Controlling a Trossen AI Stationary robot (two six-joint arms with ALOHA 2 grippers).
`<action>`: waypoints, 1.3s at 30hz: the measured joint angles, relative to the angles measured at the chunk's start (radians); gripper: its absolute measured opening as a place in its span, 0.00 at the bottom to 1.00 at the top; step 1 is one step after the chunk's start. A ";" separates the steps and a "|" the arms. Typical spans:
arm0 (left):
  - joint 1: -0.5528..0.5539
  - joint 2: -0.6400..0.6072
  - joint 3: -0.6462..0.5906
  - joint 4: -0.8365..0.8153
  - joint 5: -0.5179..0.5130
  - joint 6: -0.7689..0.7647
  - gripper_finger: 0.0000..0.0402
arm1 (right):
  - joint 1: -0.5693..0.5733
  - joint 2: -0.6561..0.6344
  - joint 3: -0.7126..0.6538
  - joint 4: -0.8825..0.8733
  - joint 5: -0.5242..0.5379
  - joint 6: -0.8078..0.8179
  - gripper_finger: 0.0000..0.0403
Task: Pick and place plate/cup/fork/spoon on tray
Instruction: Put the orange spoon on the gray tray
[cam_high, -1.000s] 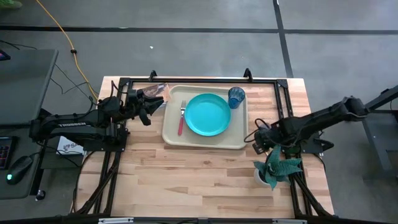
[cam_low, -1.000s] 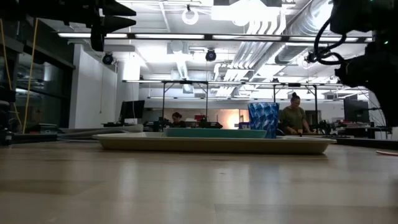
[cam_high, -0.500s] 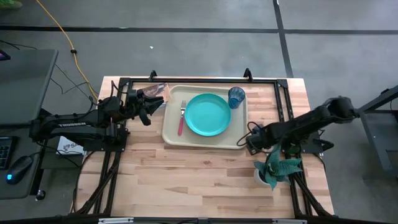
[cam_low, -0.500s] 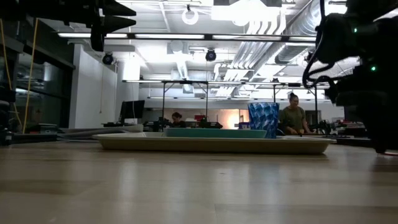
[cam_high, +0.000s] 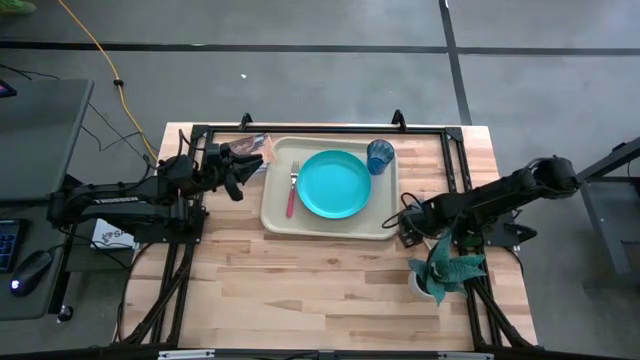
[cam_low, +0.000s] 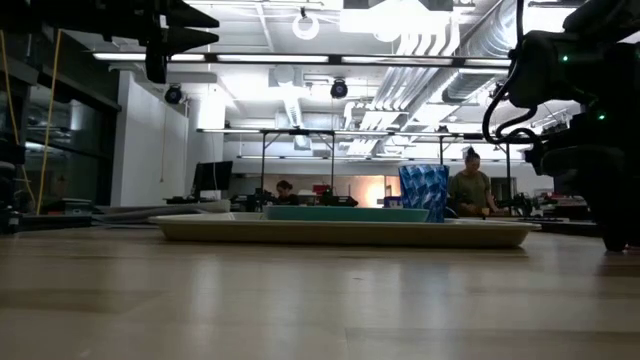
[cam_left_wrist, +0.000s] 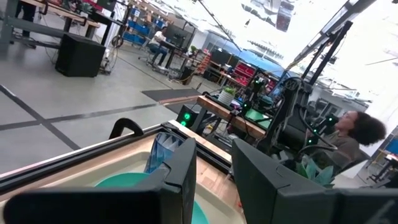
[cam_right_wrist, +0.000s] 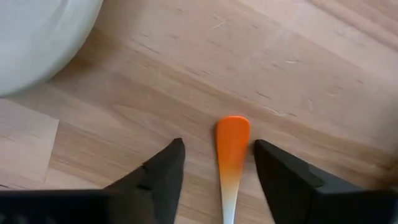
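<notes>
The right gripper (cam_right_wrist: 217, 168) hangs low over the bare wood just off the tray's (cam_high: 275, 217) right edge, fingers spread apart with the spoon's (cam_right_wrist: 232, 155) orange handle lying on the table between them, untouched; only the right wrist view shows the spoon, since the arm hides it from above. On the tray sit the plate (cam_high: 334, 184), the fork (cam_high: 292, 190) to its left, and the cup (cam_high: 380, 156) in the far right corner. The left gripper (cam_high: 240, 170) waits beside the tray's left end, fingers parted. A white label under the left arm is too small to read
</notes>
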 joint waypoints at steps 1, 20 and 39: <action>0.000 0.000 0.000 -0.001 -0.001 0.000 0.21 | 0.000 0.000 -0.002 0.001 0.002 0.001 0.42; 0.000 0.027 0.000 0.000 -0.004 -0.007 0.21 | -0.002 -0.127 0.087 -0.171 0.119 -0.003 0.01; 0.000 0.027 0.000 0.000 -0.004 -0.008 0.21 | -0.005 -0.342 0.128 -0.269 -0.133 0.060 0.30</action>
